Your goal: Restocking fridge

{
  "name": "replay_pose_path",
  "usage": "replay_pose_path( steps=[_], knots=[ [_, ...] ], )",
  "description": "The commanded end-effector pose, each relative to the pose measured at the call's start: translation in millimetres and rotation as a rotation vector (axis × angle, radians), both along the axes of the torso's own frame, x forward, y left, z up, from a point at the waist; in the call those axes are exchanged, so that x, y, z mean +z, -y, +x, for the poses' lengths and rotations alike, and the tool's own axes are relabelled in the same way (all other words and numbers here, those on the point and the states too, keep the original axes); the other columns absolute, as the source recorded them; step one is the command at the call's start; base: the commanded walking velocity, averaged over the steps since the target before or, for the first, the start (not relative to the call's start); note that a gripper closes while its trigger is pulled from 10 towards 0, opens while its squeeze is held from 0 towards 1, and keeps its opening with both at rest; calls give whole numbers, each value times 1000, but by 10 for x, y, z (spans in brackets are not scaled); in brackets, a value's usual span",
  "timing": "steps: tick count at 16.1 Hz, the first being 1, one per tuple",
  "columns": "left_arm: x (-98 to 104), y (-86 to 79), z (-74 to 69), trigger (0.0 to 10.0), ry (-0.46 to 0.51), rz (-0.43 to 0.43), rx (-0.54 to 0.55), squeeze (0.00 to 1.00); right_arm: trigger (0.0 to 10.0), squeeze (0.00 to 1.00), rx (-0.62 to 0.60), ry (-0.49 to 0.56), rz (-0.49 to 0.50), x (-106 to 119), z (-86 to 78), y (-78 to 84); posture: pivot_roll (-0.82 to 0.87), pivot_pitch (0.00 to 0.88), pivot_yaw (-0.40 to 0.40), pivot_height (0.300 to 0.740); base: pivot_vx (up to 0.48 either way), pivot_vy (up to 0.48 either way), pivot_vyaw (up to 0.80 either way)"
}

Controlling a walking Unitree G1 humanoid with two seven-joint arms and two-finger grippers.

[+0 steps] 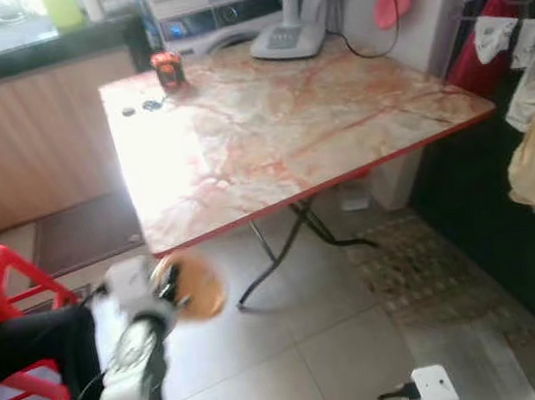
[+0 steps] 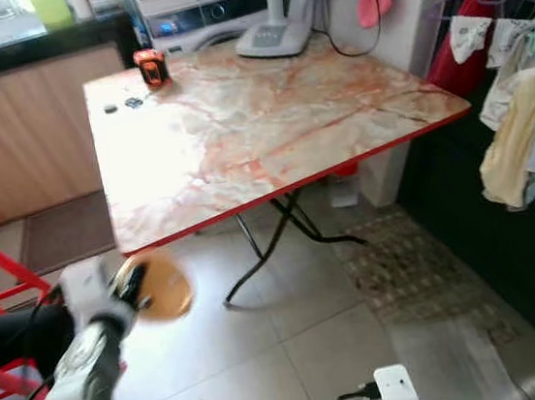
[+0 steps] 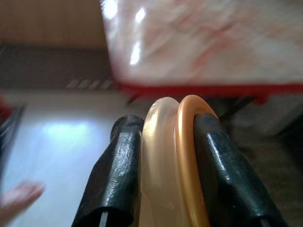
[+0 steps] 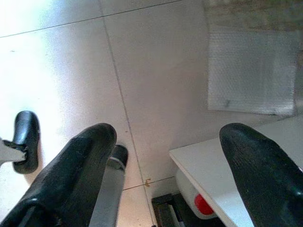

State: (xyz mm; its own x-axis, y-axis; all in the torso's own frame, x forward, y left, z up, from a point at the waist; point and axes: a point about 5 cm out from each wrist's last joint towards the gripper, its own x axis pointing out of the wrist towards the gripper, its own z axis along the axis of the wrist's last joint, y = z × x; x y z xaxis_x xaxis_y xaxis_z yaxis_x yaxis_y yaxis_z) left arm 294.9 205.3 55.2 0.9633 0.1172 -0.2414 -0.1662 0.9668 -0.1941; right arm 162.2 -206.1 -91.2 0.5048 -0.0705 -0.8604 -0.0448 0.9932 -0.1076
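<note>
Left gripper [image 3: 163, 156] is clamped on a round orange object [image 1: 192, 285], apparently two stacked plates or lids: the left wrist view shows a pale cream rim and an orange rim pressed side by side, edge-on, between the two black fingers [image 3: 118, 175]. The head views are blurred, so exact identity cannot be told.

The object is held off the floor, near the front left corner of the marble-patterned folding table [image 1: 336, 123] and slightly higher than its red-edged top. It is not touching the table.

Right gripper [image 4: 161, 156]: fingers spread wide, nothing between them, pointing down at pale floor tiles [image 4: 156, 56].

On the table's far left corner stands a small red and black item [image 1: 168, 70]. A red stool [image 1: 4, 281] is at the robot's left.
</note>
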Motion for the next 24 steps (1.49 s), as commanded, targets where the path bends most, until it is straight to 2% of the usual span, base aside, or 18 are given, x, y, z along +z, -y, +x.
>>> replay_pose_path(
  steps=[1,4,6,8,9,12,17,22,24],
  knots=[
    [-101,-78,-24,10000,-44,32,28,0,10000,0,1,3,8,-2,4,-24,-82,0,-1,740,0,0,0],
    [-542,-230,-233,10000,-266,75,82,0,10000,0,4,3,8,-3,5,-32,-86,0,-1,740,0,0,0],
    [-692,-250,-331,10000,-354,97,83,0,10000,0,6,2,9,-4,5,-38,-83,0,1,740,0,0,0],
    [-915,-186,-506,10000,-494,148,25,0,10000,0,8,1,12,-6,6,-49,-79,0,5,740,0,0,0],
    [-1074,-167,-689,10000,-597,209,-27,0,10000,0,8,0,16,-8,6,-65,-91,0,15,740,0,0,0],
    [-1257,-213,-985,10000,-732,247,-14,0,10000,0,-3,2,20,-11,5,-80,-106,0,23,740,0,0,0],
    [-1274,-261,-1042,10000,-730,257,40,0,10000,0,-4,-3,21,-16,-6,-80,-97,0,17,740,0,0,0],
    [-1303,-256,-1095,10000,-743,254,44,0,10000,0,-13,0,19,-13,-4,-65,-100,0,11,740,0,49,0],
    [-1341,-259,-1173,10000,-765,246,48,0,10000,0,-14,-3,19,-13,-5,-62,-100,0,8,740,0,249,0]
  ],
)
